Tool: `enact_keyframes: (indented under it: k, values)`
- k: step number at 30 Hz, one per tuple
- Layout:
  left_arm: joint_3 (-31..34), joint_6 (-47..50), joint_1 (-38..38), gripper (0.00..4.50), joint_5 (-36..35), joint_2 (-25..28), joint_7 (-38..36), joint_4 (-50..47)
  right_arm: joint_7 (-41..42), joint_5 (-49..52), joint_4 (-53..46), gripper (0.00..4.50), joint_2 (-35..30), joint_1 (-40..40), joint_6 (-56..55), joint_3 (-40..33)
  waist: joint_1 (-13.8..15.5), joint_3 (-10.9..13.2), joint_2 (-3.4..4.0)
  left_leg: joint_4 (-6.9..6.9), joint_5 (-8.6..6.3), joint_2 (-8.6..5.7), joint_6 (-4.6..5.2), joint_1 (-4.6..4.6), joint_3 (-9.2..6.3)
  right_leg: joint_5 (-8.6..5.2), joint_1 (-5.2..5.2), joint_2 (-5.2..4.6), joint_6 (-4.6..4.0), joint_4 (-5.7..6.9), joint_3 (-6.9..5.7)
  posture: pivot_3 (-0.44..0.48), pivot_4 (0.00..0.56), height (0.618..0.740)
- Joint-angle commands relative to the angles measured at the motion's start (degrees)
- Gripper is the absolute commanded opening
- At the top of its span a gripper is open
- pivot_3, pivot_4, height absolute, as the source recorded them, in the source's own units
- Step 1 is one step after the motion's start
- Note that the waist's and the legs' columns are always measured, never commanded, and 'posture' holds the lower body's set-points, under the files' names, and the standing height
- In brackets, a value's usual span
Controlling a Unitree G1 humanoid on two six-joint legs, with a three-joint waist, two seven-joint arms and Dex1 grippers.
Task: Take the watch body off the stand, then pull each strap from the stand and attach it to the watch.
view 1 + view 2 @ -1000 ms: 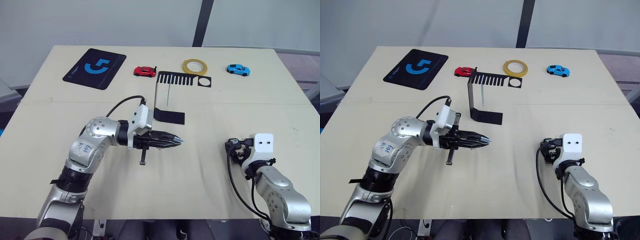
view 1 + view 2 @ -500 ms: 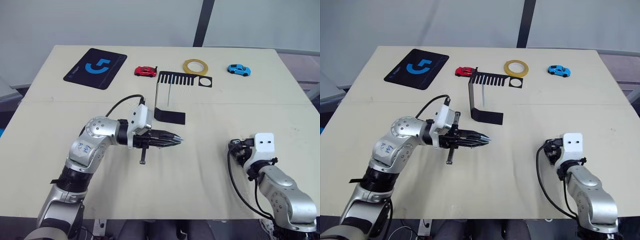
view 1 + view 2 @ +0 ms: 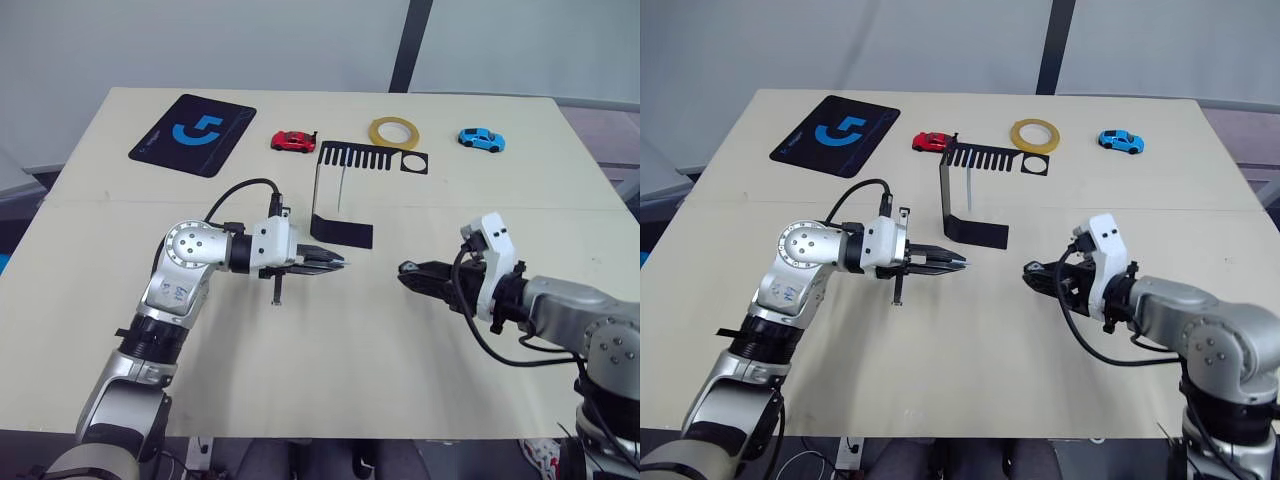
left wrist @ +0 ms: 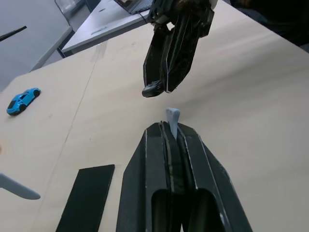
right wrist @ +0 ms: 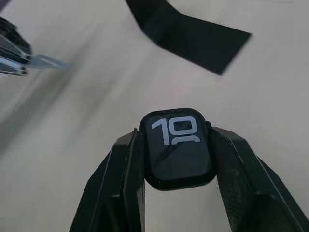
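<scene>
My left gripper is shut on a pale grey-blue strap, whose tip sticks out past the fingertips. It points across the table at my right gripper, a short gap away. The right gripper is shut on the watch body, a square black case with white digits on its screen, held by its sides. The black stand rises just behind the left gripper, its flat base on the table. A second thin pale strap hangs from the stand's comb-slotted top plate.
Along the table's far side lie a black mat with a blue logo, a red toy car, a yellow tape roll and a blue toy car. A black cable loops over each wrist.
My right arm has swung up from the table's front right toward the middle and now points at the left gripper. The left gripper has shifted slightly back toward the stand, still holding the strap.
</scene>
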Motion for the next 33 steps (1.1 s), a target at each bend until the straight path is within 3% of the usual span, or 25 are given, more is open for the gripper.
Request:
enact_keyframes:
  k: [1,9,16,23,33]
  values:
    - [0.3,-2.0,-1.2,0.0,0.1,0.3,-0.7,-0.3,0.3,2.1,1.3,1.61,0.0,-2.4,2.0,-0.1,-0.1,0.0,0.0,0.0,0.0,0.0,0.01,0.0,0.01,0.0,-0.01,0.0,0.0,0.01,0.01,0.0,0.15,0.732]
    - [1.2,3.7,0.2,0.0,-2.6,0.4,0.0,-4.2,-0.6,-6.5,0.8,1.61,-2.7,0.9,-8.4,4.2,-0.1,0.0,0.0,0.01,-0.01,-0.06,0.01,-0.02,0.03,0.0,-0.05,-0.01,0.0,0.06,0.0,0.0,0.15,0.732]
    - [2.9,21.7,3.0,0.0,-12.3,2.0,0.2,-13.3,-5.5,-19.0,-0.6,1.61,-4.2,13.1,-21.5,1.3,-0.2,0.0,0.0,0.01,0.0,-0.05,0.01,-0.02,0.04,0.01,-0.05,-0.03,0.02,0.08,0.02,0.0,0.15,0.732]
    - [6.0,38.4,2.8,0.0,-22.8,2.0,3.9,-18.5,-11.4,-24.2,0.3,1.61,-0.6,19.6,-24.6,-3.8,-0.1,0.0,0.0,0.07,0.0,0.08,0.0,-0.01,0.06,0.0,-0.05,-0.02,0.02,0.11,0.07,0.0,0.15,0.732]
    - [6.3,41.3,2.8,0.0,-23.8,1.7,5.2,-19.3,-12.8,-26.3,3.5,1.61,3.0,22.4,-26.2,-5.1,-0.1,0.0,0.0,0.08,0.0,0.0,-0.01,0.01,0.08,0.0,-0.05,0.03,0.01,0.1,0.11,0.0,0.15,0.732]
